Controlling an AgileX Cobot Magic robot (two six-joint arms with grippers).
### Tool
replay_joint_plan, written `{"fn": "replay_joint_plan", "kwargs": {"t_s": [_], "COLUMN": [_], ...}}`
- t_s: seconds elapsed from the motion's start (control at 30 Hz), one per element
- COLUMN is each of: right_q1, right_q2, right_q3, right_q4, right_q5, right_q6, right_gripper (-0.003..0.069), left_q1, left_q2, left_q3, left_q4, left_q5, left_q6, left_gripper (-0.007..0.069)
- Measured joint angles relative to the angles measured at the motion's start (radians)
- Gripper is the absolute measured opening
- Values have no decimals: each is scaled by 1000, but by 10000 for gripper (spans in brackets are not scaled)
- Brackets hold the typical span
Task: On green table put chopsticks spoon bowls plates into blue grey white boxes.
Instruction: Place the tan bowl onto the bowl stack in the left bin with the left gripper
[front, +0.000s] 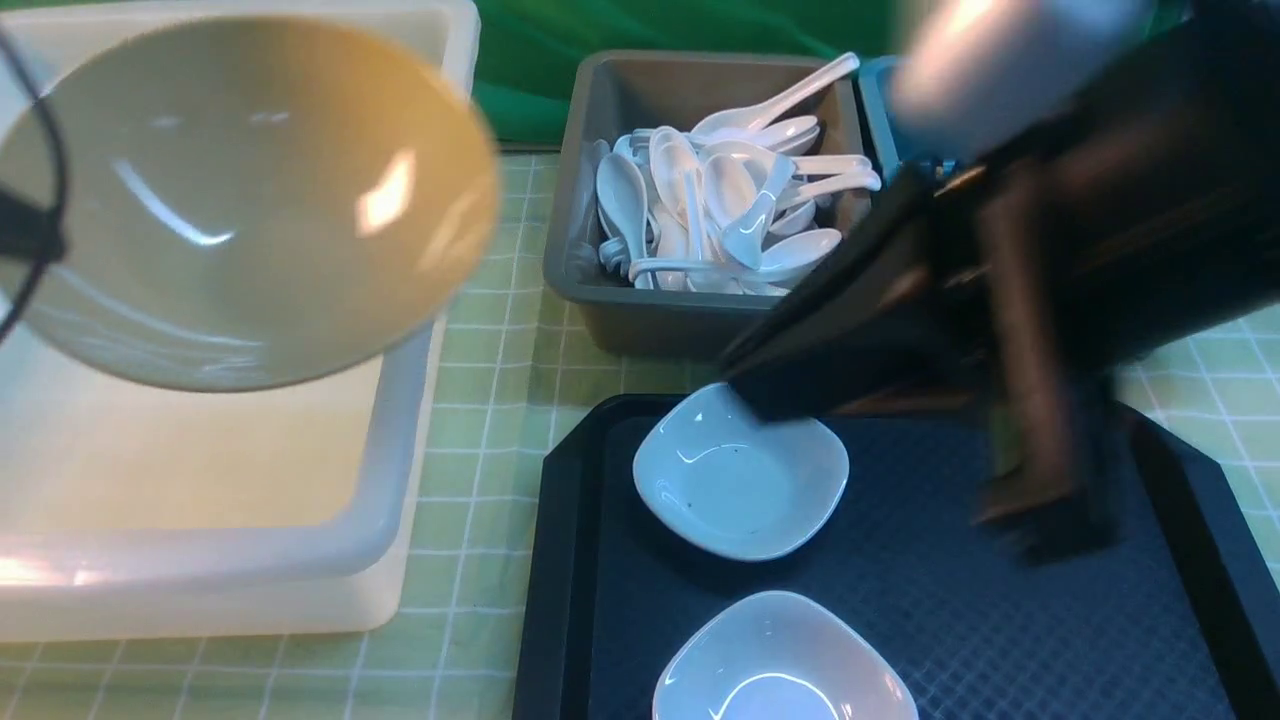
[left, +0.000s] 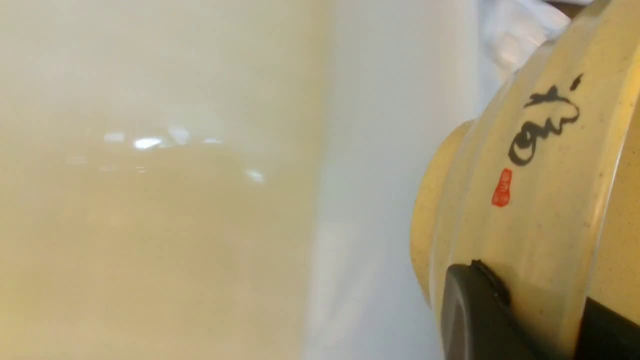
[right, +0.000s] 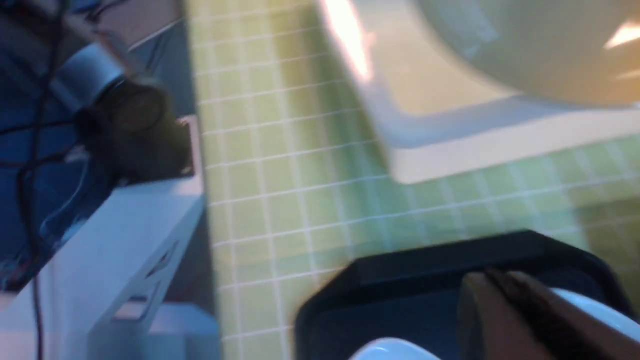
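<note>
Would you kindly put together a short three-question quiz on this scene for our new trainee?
1. True or false: the grey box holds chopsticks.
2. How many white plates lie on the black tray? A) one B) two C) three
3. Fill the gap: the left gripper holds the tan ___ above the white box.
Key: 1. False, it holds white spoons. 2. B. 3. bowl.
</note>
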Motion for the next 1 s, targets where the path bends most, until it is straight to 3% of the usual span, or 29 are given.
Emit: {"fn": "replay_joint_plan", "kwargs": {"t_s": [0.1, 0.37, 0.7, 0.87, 1.0], "right_q1": [50, 54, 54, 54, 54], "right_q2": [48, 55, 55, 55, 55], "right_q3": [-10, -16, -16, -16, -16], "right_q4": [-15, -30, -31, -31, -31], "right_q5": [-1, -5, -5, -8, -8], "right_q6": [13, 37, 68, 90, 111], "right_gripper": [25, 25, 33, 38, 43], "left_q1": [45, 42, -131, -161, -162], "left_q2": [77, 177, 260, 270, 272], "left_q3": [3, 5, 5, 4, 3], "left_q4": [60, 308, 435, 502, 517], "left_q5": [-35, -57, -118, -116, -105], "left_q6": [-37, -178, -306, -419, -465], "left_gripper": [17, 17, 15, 28, 89]}}
